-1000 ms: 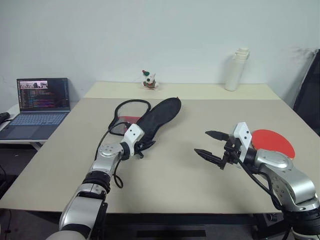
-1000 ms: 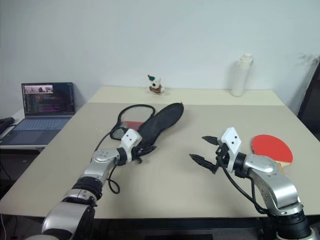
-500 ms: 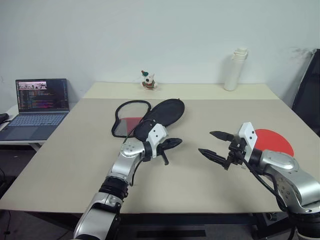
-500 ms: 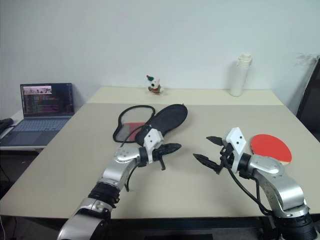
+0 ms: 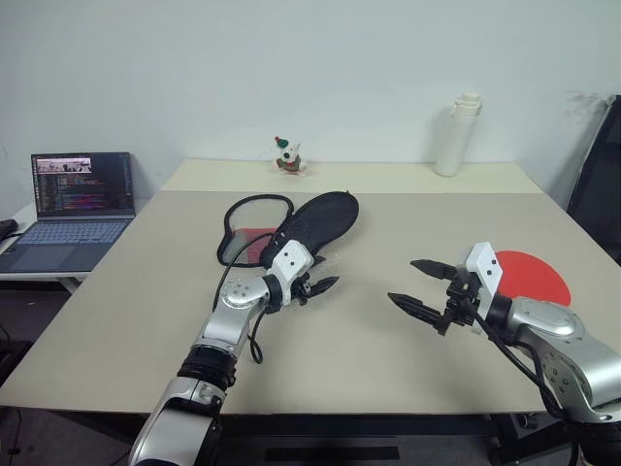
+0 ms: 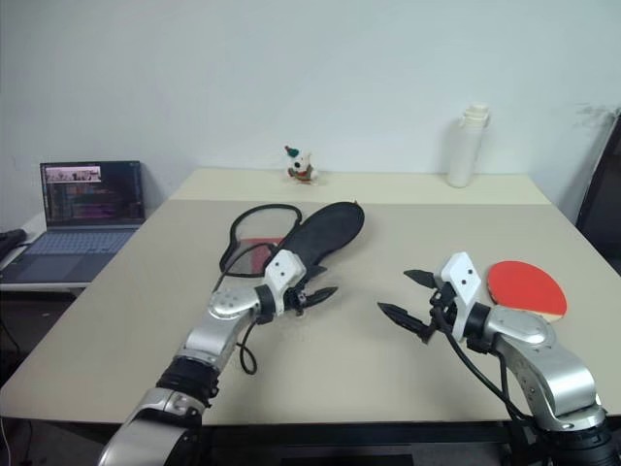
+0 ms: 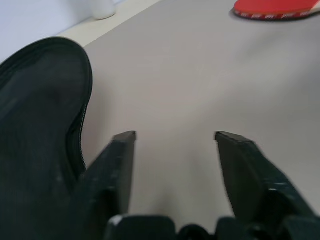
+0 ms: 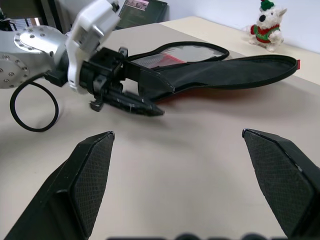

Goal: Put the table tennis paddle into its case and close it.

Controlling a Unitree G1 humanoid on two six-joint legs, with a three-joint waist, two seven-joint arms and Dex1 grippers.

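**Stiff bat, floppy case: grip each differently**

The table tennis paddle lies flat on the counter beside the right gripper, whose jaws are spread wide and empty. It looks rigid and light, with the handle hidden; the low-lying blade edge is probably awkward to pinch. The case lies unzipped, soft and limp, just beside the left gripper, parted and empty; its rim seems the best hold.

Beyond the right gripper's spread fingers, the left gripper lies beside the unzipped case.
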